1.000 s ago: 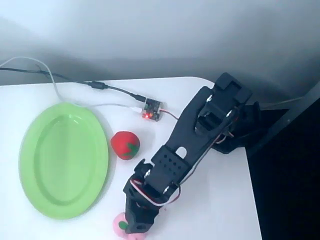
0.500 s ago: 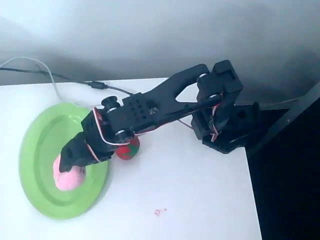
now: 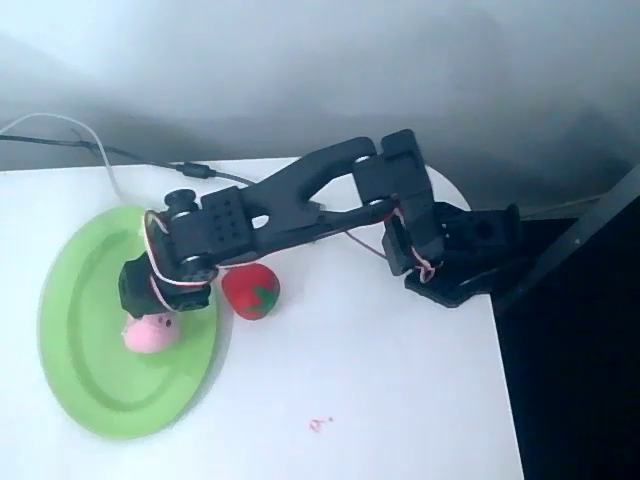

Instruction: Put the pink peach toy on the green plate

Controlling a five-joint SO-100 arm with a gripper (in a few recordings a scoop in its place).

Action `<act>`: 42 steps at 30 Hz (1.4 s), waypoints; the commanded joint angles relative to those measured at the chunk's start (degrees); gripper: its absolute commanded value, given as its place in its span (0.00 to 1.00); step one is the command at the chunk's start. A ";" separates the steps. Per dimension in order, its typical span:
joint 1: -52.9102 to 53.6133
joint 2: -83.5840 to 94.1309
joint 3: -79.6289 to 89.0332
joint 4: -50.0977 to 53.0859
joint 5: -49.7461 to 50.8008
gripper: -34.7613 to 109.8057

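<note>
One large light-green oval plastic plate [image 3: 90, 370] with a raised rim sits toward the left edge of the white table [image 3: 400, 400]. One small round soft pink peach toy [image 3: 152, 334] is seen over the plate's right half, inside the rim. One red strawberry-like soft toy [image 3: 251, 291] with a green mark rests on the table just beside the plate's right rim. One black arm [image 3: 300, 195] reaches from the table's right edge; its claw [image 3: 140, 300] hangs directly over the peach, touching or nearly so. Claw fingers hidden from above; cannot tell whether released or clenched. Cables and one small lit circuit board part-hidden near the table's far edge.
</note>
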 commanded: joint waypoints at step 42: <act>5.45 16.79 -0.18 -7.56 -6.50 0.48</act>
